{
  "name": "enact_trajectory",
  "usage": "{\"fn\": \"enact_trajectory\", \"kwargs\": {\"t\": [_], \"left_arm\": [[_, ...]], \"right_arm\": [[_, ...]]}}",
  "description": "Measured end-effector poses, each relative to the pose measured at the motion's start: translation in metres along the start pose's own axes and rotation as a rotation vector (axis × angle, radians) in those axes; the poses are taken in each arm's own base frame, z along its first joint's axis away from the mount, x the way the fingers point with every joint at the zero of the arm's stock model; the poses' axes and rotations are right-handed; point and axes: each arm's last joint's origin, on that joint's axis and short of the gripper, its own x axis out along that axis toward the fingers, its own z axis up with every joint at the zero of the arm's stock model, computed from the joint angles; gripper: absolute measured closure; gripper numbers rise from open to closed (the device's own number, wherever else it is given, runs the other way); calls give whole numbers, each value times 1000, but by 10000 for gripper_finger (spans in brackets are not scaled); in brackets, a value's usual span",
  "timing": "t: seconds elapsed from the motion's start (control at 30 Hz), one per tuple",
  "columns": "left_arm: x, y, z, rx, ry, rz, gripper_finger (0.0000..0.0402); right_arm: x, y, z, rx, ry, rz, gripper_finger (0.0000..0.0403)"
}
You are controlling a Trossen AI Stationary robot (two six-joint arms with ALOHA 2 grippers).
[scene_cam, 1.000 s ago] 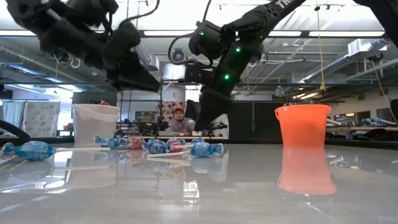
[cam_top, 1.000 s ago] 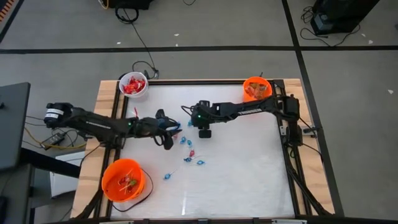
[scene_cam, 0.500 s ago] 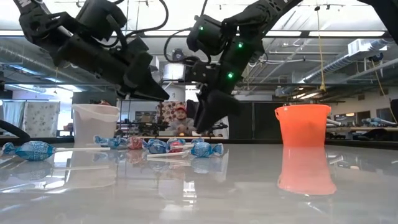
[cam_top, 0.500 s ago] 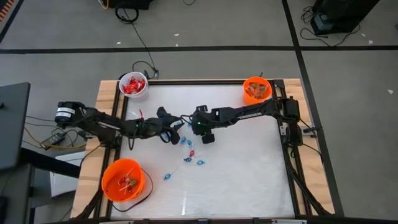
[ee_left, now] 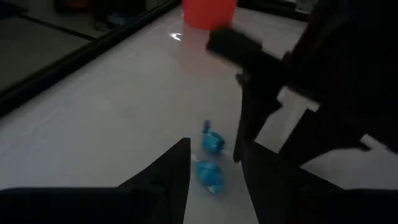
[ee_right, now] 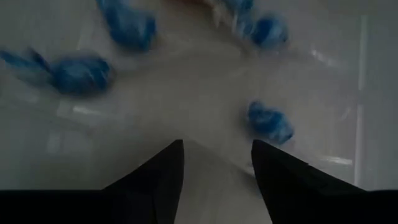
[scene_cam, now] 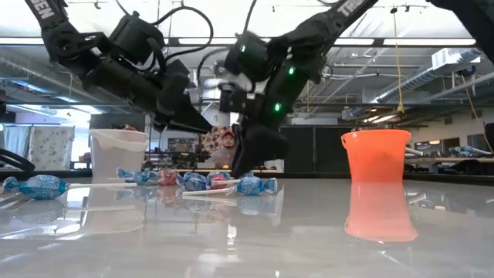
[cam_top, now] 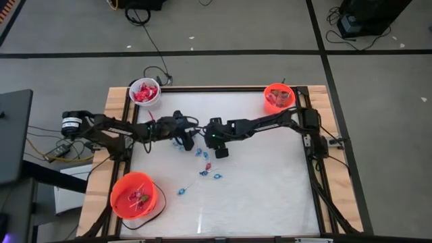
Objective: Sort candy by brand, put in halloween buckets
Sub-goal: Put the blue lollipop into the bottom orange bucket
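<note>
The candy [cam_top: 202,156] left to sort lies in a loose scatter of blue-wrapped pieces near the middle of the white table [cam_top: 270,182], with a few more strung out toward the front left, among them one [cam_top: 181,192] lying apart from the rest. In the low view the same blue sweets [scene_cam: 256,185] sit in a row on the glossy surface, mixed with a couple of red-and-white wrapped ones, and a single blue piece [scene_cam: 37,186] rests well off to the side. The white bucket [cam_top: 144,93] stands at the back left corner holding red packets, the small orange bucket [cam_top: 278,97] stands at the back right corner with sweets in it, and the larger orange bucket [cam_top: 134,196] sits at the front left with a few pieces inside. The left gripper [cam_top: 187,140] reaches in from the left and hangs above the back edge of the scatter; its fingers stand parted with nothing between them, and two blue sweets [ee_left: 211,175] lie on the table just ahead of them. The right gripper [cam_top: 221,151] comes in from the right, just beside the left one, tilted down low over the same cluster; its fingers are about half open and empty, and blue pieces [ee_right: 269,122] lie on the table around and beyond the fingertips.
</note>
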Motion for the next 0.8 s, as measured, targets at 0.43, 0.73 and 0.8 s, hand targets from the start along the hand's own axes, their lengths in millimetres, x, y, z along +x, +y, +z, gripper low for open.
{"fn": "enact_trajectory", "kwargs": {"t": [0.43,0.73,0.8], "left_arm": [[4,34,5,39,-9,27,254],[4,40,4,32,8,55,254],[4,40,4,32,7,70,254]], "right_arm": [[20,-9,16,-15,115,19,199],[0,-26,10,-37,175,2,199],[3,-37,4,-6,175,16,199]]}}
